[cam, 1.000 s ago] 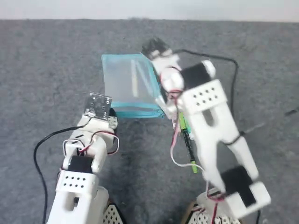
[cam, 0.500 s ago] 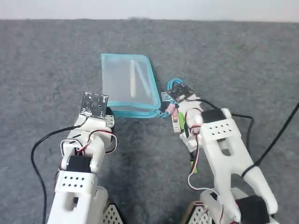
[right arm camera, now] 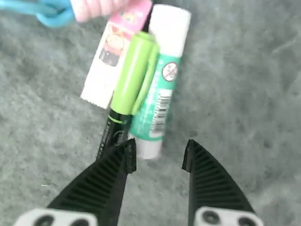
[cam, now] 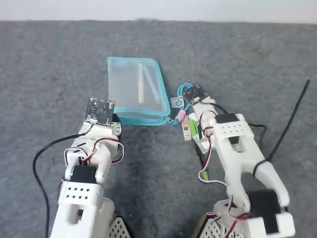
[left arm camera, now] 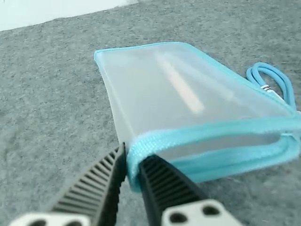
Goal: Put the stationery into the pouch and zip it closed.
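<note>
Grey carpet-like cover (cam: 54,54) over the whole table, pale strip of wall along the far edge.

Two white arms in from the near side, one toward each near corner of the pouch.

Pouch (cam: 132,91) flat on the cover: translucent film, teal zip edging, a pale stick (cam: 141,85) already inside. Probably light and limp, and likely to slide or buckle if nudged at the mouth. Best held by the stiffer zip tape, not the film wall. Left gripper (left arm camera: 132,159) pinched tight on that teal edging at the pouch's near corner.

Just beside the pouch's other near corner, a loose cluster:
- Glue stick (right arm camera: 160,89), white and green. Rigid, smooth barrel, apt to roll. Take across the middle.
- Green pen (right arm camera: 134,70), touching the glue stick along its length. Slim, stiff, awkward to lift singly while pressed together.
- Small white-and-pink packet (right arm camera: 110,56), against the pen on the side away from the glue stick. Flat, little to bite on.

Right gripper (right arm camera: 159,147) partly open, holding nothing, poised at the glue stick's end farther from the pouch.

Blue cord loop (left arm camera: 273,77) off the pouch's zip end.

Left wrist view gives the bite on the edging, which is hidden under the wrist board from the high view. Right wrist view separates the three pieces, which look jumbled and half under the arm from above. Cannot tell whether the zip stands open.
</note>
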